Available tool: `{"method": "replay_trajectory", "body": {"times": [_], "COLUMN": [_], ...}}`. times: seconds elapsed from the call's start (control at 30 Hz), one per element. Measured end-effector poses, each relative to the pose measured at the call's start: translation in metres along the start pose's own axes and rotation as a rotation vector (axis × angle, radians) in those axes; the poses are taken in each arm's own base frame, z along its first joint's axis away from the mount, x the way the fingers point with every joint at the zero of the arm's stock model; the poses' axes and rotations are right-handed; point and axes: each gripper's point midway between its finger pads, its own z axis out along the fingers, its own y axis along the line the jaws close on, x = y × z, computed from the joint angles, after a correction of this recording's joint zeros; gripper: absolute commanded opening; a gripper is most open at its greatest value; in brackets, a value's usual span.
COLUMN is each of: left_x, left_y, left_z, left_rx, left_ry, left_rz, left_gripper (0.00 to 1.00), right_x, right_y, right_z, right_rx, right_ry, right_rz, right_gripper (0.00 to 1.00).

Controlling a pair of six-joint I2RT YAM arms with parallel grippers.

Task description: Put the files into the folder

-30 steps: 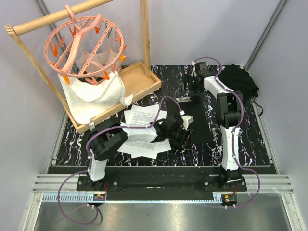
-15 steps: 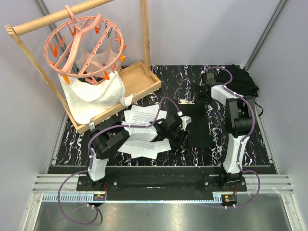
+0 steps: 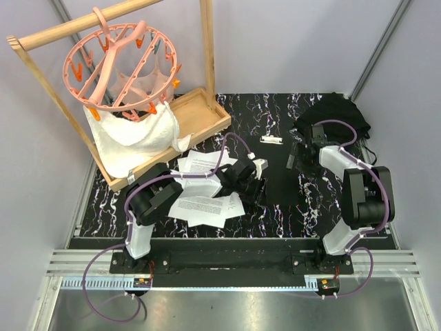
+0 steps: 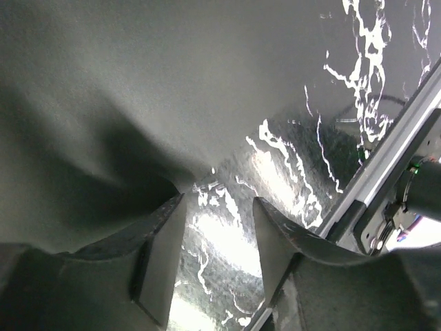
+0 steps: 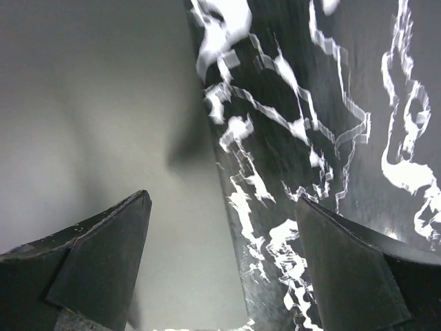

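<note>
The files (image 3: 200, 203) are white printed sheets fanned out on the table left of centre, partly under my left arm. The folder (image 3: 282, 183) is a flat matte black board to their right, with a silver clip (image 3: 272, 140) at its far short edge. My left gripper (image 3: 259, 187) is open and low at the folder's left edge. In the left wrist view (image 4: 217, 227) the folder (image 4: 138, 83) fills the upper left. My right gripper (image 3: 295, 157) is open at the folder's right edge. In the right wrist view (image 5: 224, 234) its jaws straddle the edge of the folder (image 5: 89, 124).
A lumpy black fabric bundle (image 3: 337, 114) lies at the far right. A wooden rack with a pink clip hanger (image 3: 127, 62), a white cloth (image 3: 134, 138) and a wooden tray (image 3: 200, 114) fills the far left. The table (image 3: 241, 114) is black marble.
My right gripper has swung from the far side near the clip, right and nearer, to the folder's right edge. My left gripper has shifted slightly left, and the clip end has moved slightly.
</note>
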Motion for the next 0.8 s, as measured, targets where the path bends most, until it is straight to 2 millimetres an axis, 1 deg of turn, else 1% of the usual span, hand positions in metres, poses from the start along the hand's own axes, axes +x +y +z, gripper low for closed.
{"method": "replay_trajectory", "body": {"times": [0.03,0.07,0.17,0.27,0.33,0.37,0.43,0.47,0.53,0.6,0.67,0.73,0.8], "left_x": [0.001,0.005,0.017,0.022,0.018,0.016,0.016,0.016,0.015,0.018,0.023,0.020,0.018], "left_y": [-0.001,-0.001,-0.002,-0.006,-0.012,-0.013,-0.015,-0.016,-0.017,-0.014,-0.010,-0.012,-0.011], "left_z": [-0.002,-0.005,-0.017,-0.031,-0.036,-0.037,-0.036,-0.034,-0.028,-0.020,-0.012,-0.010,-0.009], "left_rx": [-0.001,-0.003,-0.011,-0.006,0.006,0.012,0.026,0.037,0.051,0.057,0.056,0.071,0.073], "left_ry": [0.000,0.004,0.022,0.022,0.008,0.005,0.006,0.006,0.005,0.016,0.035,0.032,0.027], "left_rz": [0.005,0.011,0.014,0.021,0.028,0.029,0.022,0.016,0.006,-0.013,-0.032,-0.040,-0.043], "left_gripper": [0.54,0.57,0.61,0.61,0.60,0.59,0.57,0.56,0.55,0.55,0.54,0.54,0.54], "right_x": [-0.006,-0.018,-0.062,-0.120,-0.150,-0.160,-0.171,-0.175,-0.177,-0.176,-0.174,-0.171,-0.166], "right_y": [0.002,0.007,0.027,0.060,0.081,0.091,0.107,0.115,0.127,0.139,0.149,0.157,0.159], "right_z": [-0.002,-0.004,-0.009,-0.007,-0.001,0.003,0.013,0.018,0.028,0.038,0.047,0.057,0.067], "right_rx": [-0.006,-0.016,-0.062,-0.150,-0.212,-0.243,-0.296,-0.321,-0.358,-0.397,-0.432,-0.460,-0.470], "right_ry": [-0.012,-0.033,-0.108,-0.197,-0.237,-0.250,-0.248,-0.246,-0.233,-0.212,-0.193,-0.172,-0.150], "right_rz": [-0.003,-0.008,-0.019,-0.052,-0.084,-0.101,-0.132,-0.145,-0.166,-0.186,-0.198,-0.204,-0.205], "right_gripper": [0.95,0.95,0.94,0.90,0.89,0.87,0.87,0.85,0.78,0.74,0.74,0.74,0.74]}}
